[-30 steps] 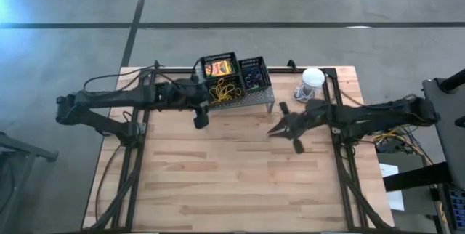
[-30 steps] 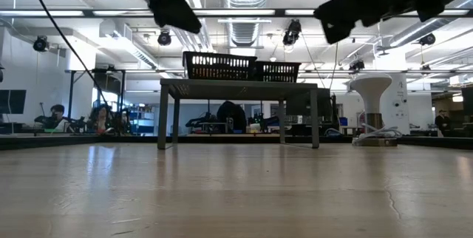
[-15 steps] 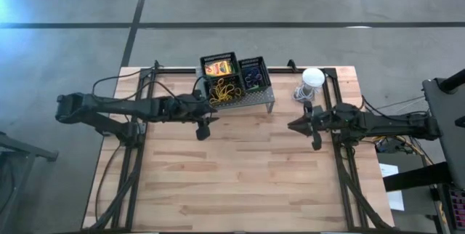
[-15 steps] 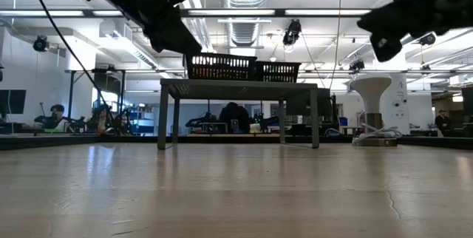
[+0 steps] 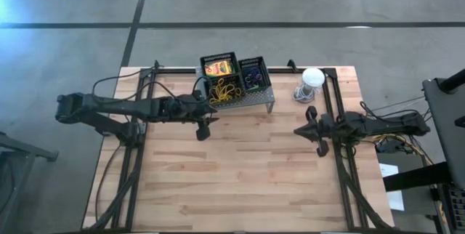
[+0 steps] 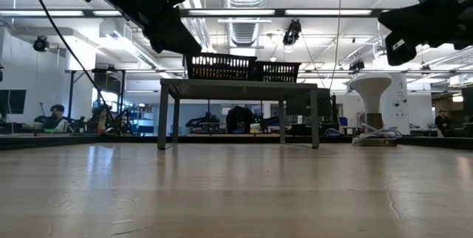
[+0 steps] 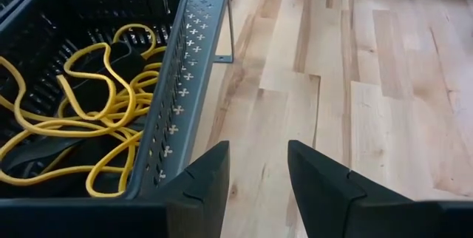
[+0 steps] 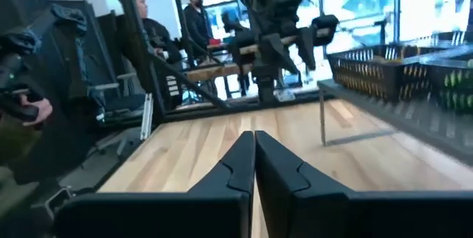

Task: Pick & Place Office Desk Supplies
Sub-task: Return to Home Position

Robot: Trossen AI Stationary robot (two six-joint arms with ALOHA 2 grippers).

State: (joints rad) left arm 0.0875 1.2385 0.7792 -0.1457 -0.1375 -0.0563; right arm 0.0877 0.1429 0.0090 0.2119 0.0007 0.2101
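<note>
Left claw (image 7: 255, 149) hovering released, empty; yellow rubber bands (image 7: 122, 109) lying in basket (image 7: 89, 12) beside it, likely light, floppy; pinching one strand advised. Right claw (image 8: 254, 138) clenched, empty.

Three black lattice baskets sit on one grey perforated shelf (image 5: 263, 100): the crayon basket (image 5: 218, 56), the yellow-band basket (image 5: 242, 91) and the third basket (image 5: 255, 60). One crayon box (image 5: 218, 67) shows. The yellow rubber bands (image 7: 81, 120) lie tangled, too knotted to count. One white round object (image 5: 312, 78) stands on the one wooden surface (image 5: 240, 183). There are two claws: the left claw (image 7: 259, 153) and the right claw (image 8: 253, 138). At least two people stand beyond: a first person (image 8: 142, 12) and a second person (image 8: 194, 5).
</note>
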